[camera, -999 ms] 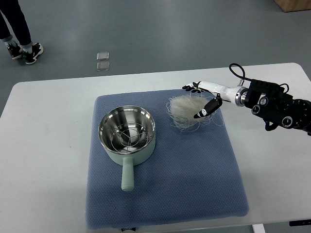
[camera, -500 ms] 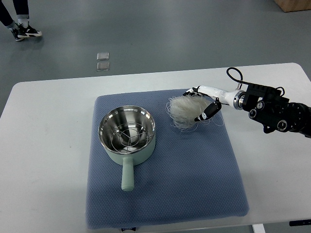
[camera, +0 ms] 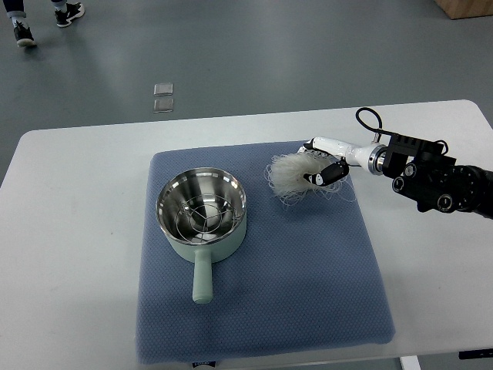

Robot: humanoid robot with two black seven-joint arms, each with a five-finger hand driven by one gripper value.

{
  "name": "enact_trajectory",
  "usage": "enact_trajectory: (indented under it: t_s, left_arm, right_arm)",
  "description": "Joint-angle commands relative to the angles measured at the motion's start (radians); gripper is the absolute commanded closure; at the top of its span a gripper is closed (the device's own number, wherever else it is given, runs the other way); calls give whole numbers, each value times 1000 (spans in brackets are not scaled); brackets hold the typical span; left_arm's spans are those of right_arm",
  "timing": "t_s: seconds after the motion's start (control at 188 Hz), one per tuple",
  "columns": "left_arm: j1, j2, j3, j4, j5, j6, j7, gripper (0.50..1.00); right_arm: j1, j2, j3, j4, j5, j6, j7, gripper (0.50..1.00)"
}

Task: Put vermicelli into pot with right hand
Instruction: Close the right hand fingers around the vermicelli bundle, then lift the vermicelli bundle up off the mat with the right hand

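A white vermicelli bundle (camera: 290,173) lies on the blue mat (camera: 308,270), right of the pot. The pale green pot (camera: 202,213) has a steel inside with a wire rack in it, and its handle (camera: 202,279) points toward me. My right hand (camera: 316,164) comes in from the right edge and sits at the bundle's right side. Its fingers curl over the far side and the thumb presses the near side, so it is closed on the vermicelli, which still rests on the mat. The left arm is out of view.
The mat lies on a white table (camera: 69,231). My right forearm (camera: 431,179) with its cable is over the table's right part. On the floor beyond are two small clear tiles (camera: 162,98) and a person's feet (camera: 19,19) at the top left.
My right hand has moved slightly left and its thumb and fingers have closed in on the vermicelli, squeezing the bundle narrower. The person on the floor has walked farther away.
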Motion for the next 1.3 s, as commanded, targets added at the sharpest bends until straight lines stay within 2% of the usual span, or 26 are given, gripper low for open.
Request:
enact_trajectory:
  t_s: [0.0,0.197,0.351,0.712,0.888,0.999,1.297]
  left_arm:
    - [0,0,0,0,0,1,-1,500]
    - [0,0,0,0,0,1,0,500]
    - [0,0,0,0,0,-1,-1,500]
    - [0,0,0,0,0,1,0,500]
    - [0,0,0,0,0,1,-1,500]
    - [0,0,0,0,0,1,0,500]
    - [0,0,0,0,0,-1,-1,500]
  right_arm:
    - [3,-1,3,0,0,-8,15,1000]
    - [38,-4,8,3,1,-21,69,1000]
    - [56,-9,15,12,3,-71,113,1000]
    - [110,-6,25,12,23,-103,141,1000]
    - [116,-6,149,15,26,-100,177,1000]
    - [121,-7,183,70,26,-96,237,1000]
    - [154,42,176,138,8,-94,265,1000]
